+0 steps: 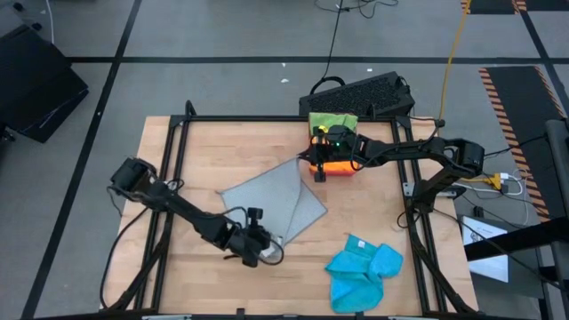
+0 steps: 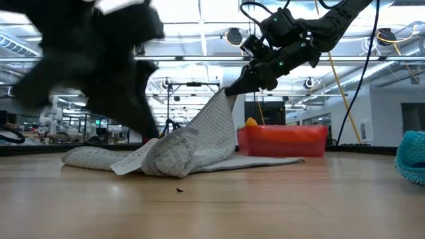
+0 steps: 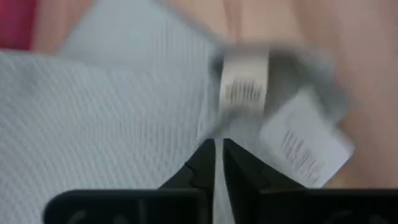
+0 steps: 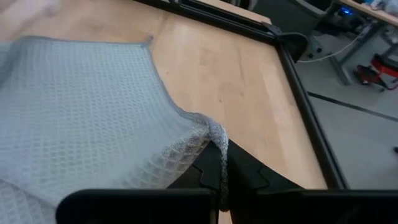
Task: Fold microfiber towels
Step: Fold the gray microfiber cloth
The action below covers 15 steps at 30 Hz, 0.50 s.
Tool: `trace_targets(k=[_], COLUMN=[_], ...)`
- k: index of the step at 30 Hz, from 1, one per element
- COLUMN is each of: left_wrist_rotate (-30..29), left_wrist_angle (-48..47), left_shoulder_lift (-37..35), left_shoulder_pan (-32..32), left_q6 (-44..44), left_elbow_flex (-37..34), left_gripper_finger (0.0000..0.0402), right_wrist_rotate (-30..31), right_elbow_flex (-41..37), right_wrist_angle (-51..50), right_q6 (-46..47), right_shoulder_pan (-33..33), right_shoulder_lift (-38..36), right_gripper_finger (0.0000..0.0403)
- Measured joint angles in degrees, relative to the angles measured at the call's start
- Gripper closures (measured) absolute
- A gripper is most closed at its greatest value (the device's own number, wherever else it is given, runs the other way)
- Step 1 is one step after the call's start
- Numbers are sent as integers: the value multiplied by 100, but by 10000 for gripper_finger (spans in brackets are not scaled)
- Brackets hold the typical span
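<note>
1. the grey towel (image 1: pixel 271 197) is lying mid-table (image 1: pixel 204 151), half spread, with one corner taken up by the right hand.
2. the right hand (image 1: pixel 318 166) is pinching the far corner and holding it lifted above the table, just left of the red tray (image 1: pixel 340 165); in the right wrist view the cloth edge is running down between its closed fingers (image 4: pixel 202 173).
3. the left hand (image 1: pixel 264 250) is sitting low at the near corner, the one carrying the white labels (image 3: pixel 273 112). its fingers (image 3: pixel 199 168) are nearly together, with no cloth between them; the towel is lying beneath.
4. the relation that matters: the line between the held far corner and the free near one is running diagonally, from the tray side towards the near edge, and the towel's body is sagging between them.
5. judging from this, the fold is hinging on bringing the lifted far corner towards the near one, but for now the right hand is holding nearly still while the left is moving.
6. a blue towel (image 1: pixel 364 269) is lying crumpled near the front right, well apart; green and orange cloths (image 1: pixel 332 121) are sitting at the tray.
</note>
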Motion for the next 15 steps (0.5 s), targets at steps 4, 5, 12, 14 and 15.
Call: trace_targets(k=[4, 5, 12, 14, 15], left_wrist_rotate=[-78, -73, 330, 705, 890], left_wrist_angle=[520, 531, 777, 733, 736], left_shoulder_lift=[198, 215, 307, 307, 307], left_shoulder_pan=[69, 104, 386, 451, 477], left_q6=[635, 798, 1657, 1738, 1749], left_elbow_flex=[13, 10, 2, -2, -2], left_gripper_finger=[327, 315, 262, 260, 259], right_wrist_rotate=[-17, -17, -15, -14, -15], right_elbow_flex=[0, 0, 0, 0, 0], right_wrist_angle=[28, 34, 31, 29, 10], right_q6=[19, 21, 32, 103, 129], right_shoulder_pan=[2, 2, -17, -17, -17], right_shoulder_lift=[0, 0, 2, 2, 2], right_gripper_finger=[399, 399, 399, 399, 399])
